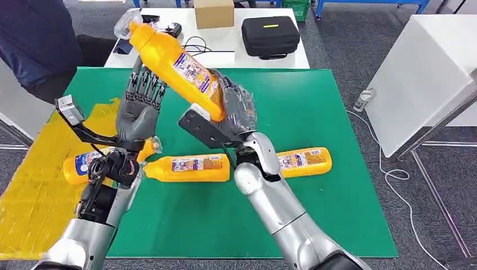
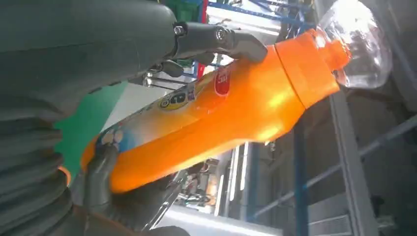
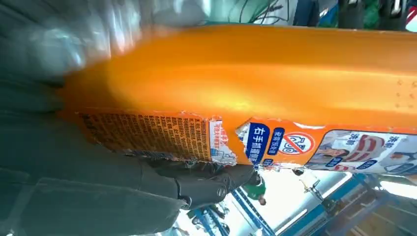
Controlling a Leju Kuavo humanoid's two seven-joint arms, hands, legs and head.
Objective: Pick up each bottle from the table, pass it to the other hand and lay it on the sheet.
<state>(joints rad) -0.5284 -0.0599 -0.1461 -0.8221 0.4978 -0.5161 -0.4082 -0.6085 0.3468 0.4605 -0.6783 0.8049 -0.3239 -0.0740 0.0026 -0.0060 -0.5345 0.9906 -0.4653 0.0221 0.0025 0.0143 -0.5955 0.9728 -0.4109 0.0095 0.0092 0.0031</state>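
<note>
My right hand point(image 1: 236, 109) grips the base of an orange bottle point(image 1: 174, 64) with a clear cap, held up tilted above the green mat point(image 1: 337, 112); close up, the bottle point(image 3: 275, 73) lies against the right hand's fingers point(image 3: 206, 184). My left hand point(image 1: 140, 104) stands beside the bottle's middle with fingers straight up. In the left wrist view a finger point(image 2: 216, 37) lies along the bottle point(image 2: 231, 113) and the thumb point(image 2: 98, 177) sits under it. Two bottles point(image 1: 191, 167) point(image 1: 304, 160) lie on the mat. Another bottle point(image 1: 84, 166) lies at the yellow sheet point(image 1: 34, 191), partly behind my left wrist.
A white table point(image 1: 225, 53) behind the mat carries a black case point(image 1: 270, 35), a cardboard box point(image 1: 214, 12) and cables. A person in dark clothes point(image 1: 34, 39) stands at the far left. A white cabinet point(image 1: 427, 67) stands to the right.
</note>
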